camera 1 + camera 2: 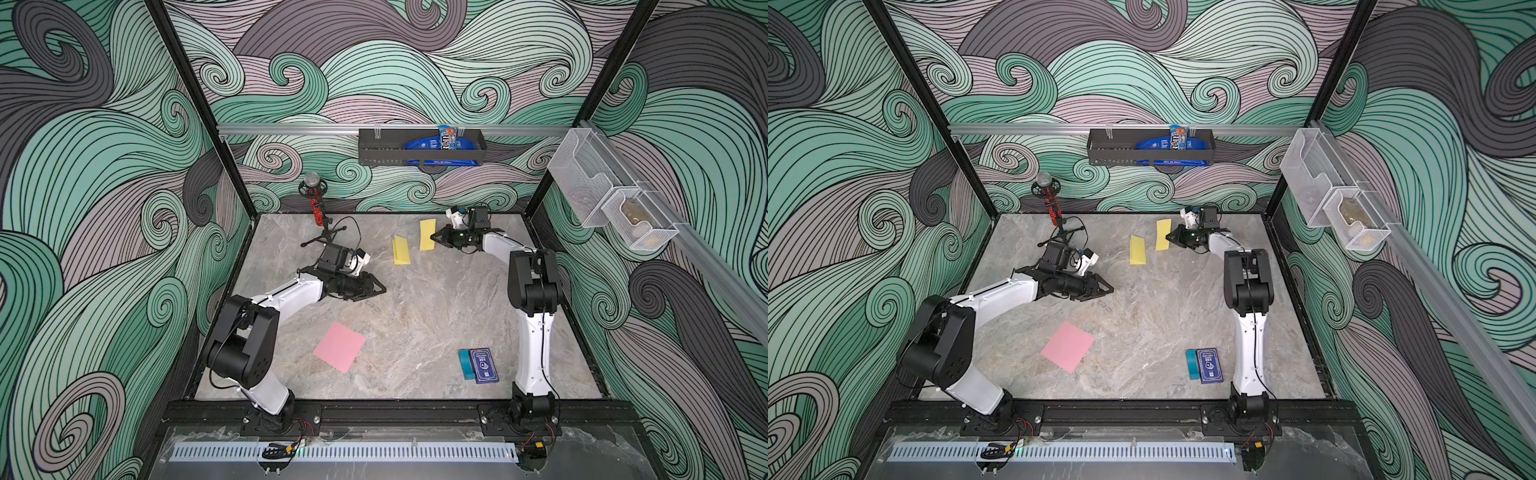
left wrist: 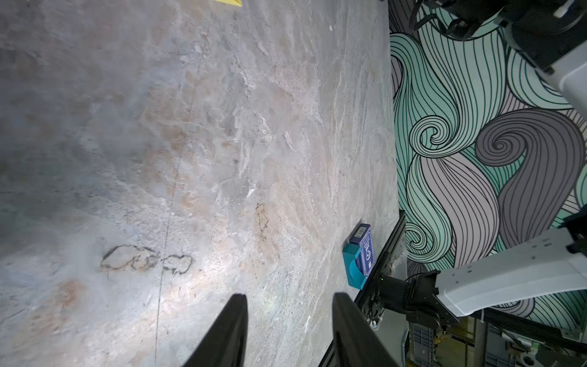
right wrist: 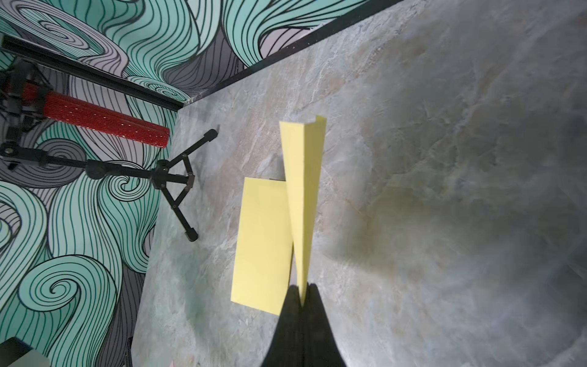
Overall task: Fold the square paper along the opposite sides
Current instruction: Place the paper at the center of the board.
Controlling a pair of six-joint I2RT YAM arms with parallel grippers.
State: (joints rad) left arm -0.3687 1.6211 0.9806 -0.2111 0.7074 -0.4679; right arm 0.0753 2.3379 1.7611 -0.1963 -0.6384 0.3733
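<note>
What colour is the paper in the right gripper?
Yellow. The held paper shows best in the right wrist view.

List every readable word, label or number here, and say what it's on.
"m&m's", probably, turned sideways: snack packet in the wall rack.
Blue bag beside it: white print too blurred to read.
Blue box: print and barcode too small to read.

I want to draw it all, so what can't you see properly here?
- Blue bag: in both top views, the black basket wall hides part of it.
- Yellow paper corner: left wrist view, cut off by the edge; which sheet is unclear.
- Blue box print: too small in a top view.
</note>
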